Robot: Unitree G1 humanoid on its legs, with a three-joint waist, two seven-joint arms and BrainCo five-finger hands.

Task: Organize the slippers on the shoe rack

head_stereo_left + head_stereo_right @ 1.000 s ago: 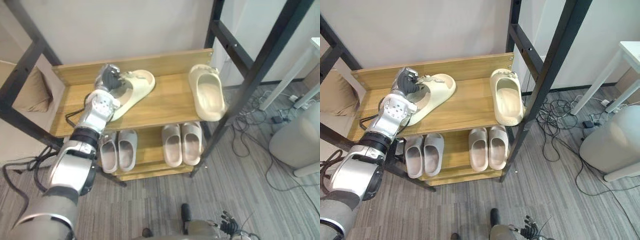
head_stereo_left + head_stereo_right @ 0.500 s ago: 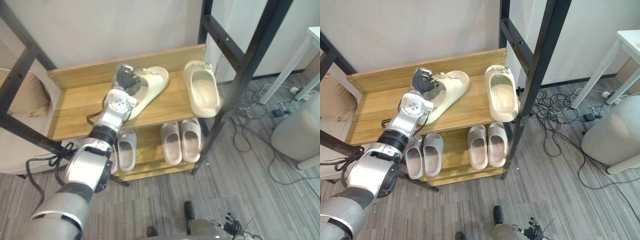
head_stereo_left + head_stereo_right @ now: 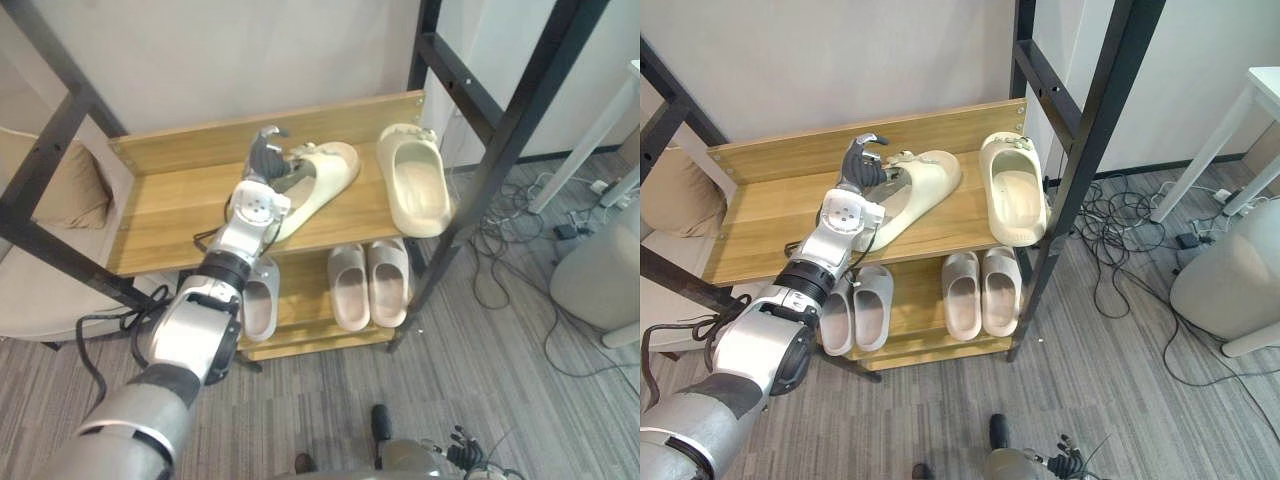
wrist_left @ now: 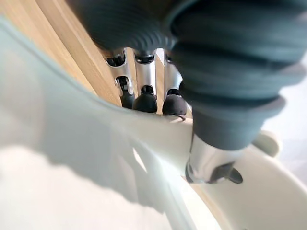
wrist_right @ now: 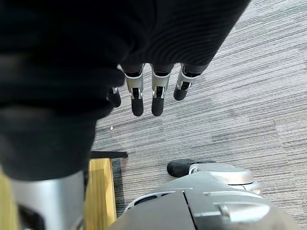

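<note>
On the wooden shoe rack's top shelf (image 3: 170, 215) a cream slipper (image 3: 318, 176) lies at an angle, its toe pointing to the back right. My left hand (image 3: 261, 167) sits at its left side. In the left wrist view its fingers (image 4: 145, 98) are stretched out against the slipper's rim (image 4: 96, 129), with the thumb on the inner side, so the hand is open. A second cream slipper (image 3: 416, 190) lies straight at the shelf's right end. My right hand (image 5: 144, 91) hangs open above the carpet.
The lower shelf holds two pairs of greyish slippers (image 3: 368, 283), the left pair (image 3: 259, 302) partly behind my arm. Black frame posts (image 3: 500, 150) flank the rack. A beige cushion (image 3: 75, 190) lies left; cables (image 3: 520, 250) and a pale rounded bin (image 3: 605, 275) are to the right.
My left hand has slid the angled slipper to the right, closer to the other one. Its fingers have uncurled from the heel.
</note>
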